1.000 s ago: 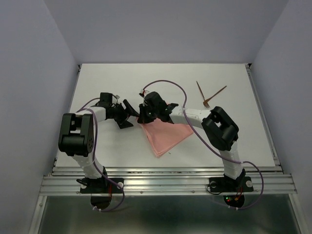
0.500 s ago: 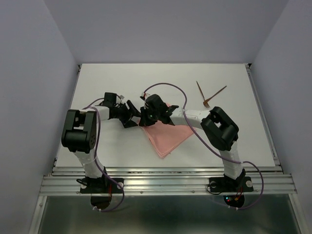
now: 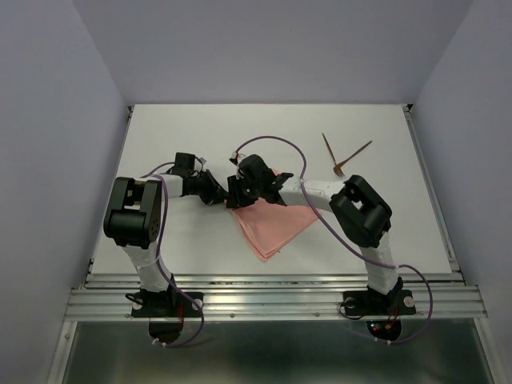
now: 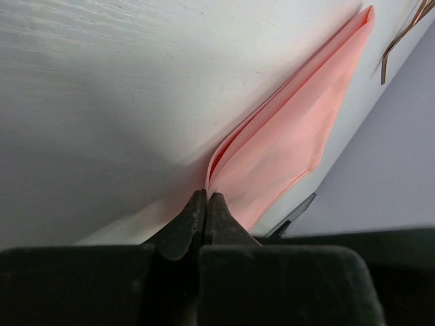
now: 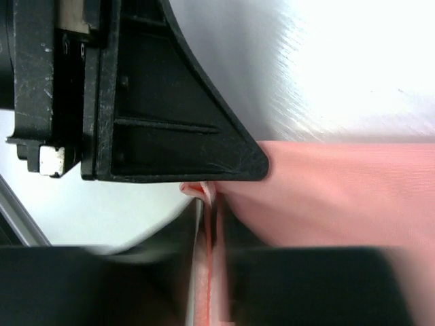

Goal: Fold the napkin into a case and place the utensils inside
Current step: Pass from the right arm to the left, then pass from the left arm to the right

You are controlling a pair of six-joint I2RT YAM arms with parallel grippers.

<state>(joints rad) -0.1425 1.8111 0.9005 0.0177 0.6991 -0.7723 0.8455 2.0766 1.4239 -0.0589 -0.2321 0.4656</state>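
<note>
On the white bench (image 3: 168, 128), left of centre, the left pincer (image 3: 218, 194) is clamped shut on the left corner of the folded salmon-pink napkin (image 3: 272, 226). The right pincer (image 3: 234, 194) meets it tip to tip and is opening to release the cloth at that same corner. The rest of the napkin lies flat mid-bench. The two utensils (image 3: 354, 155) touch at one end at the far right.
</note>
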